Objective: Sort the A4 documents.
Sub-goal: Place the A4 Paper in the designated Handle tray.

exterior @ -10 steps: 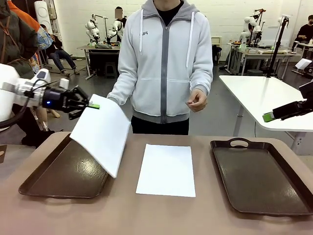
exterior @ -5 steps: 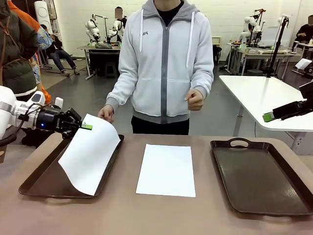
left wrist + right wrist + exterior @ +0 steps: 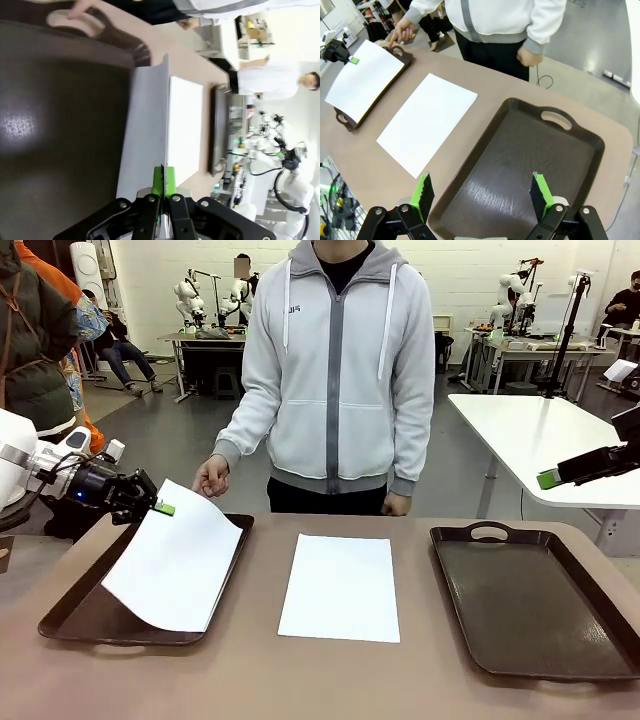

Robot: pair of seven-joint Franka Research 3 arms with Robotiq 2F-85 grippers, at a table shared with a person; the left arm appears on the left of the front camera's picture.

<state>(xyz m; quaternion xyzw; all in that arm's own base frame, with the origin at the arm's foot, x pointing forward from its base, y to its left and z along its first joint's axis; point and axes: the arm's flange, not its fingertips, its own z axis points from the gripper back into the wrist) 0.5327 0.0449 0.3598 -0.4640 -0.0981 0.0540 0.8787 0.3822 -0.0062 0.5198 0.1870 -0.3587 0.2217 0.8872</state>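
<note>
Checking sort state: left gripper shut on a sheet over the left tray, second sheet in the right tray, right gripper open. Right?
No: the second sheet lies on the table between the trays, not in the right tray, per the front view. Rest holds: left gripper shut on a sheet over the left tray, right gripper open.

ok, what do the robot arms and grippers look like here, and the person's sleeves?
The left arm is white and rounded, with a black cable and a small blue light at the wrist. The left gripper and the right gripper are black linkage frames with silver pivot bolts and slim fingers faced with bright green pads. The person's sleeves are light grey hoodie fabric with ribbed cuffs.
</note>
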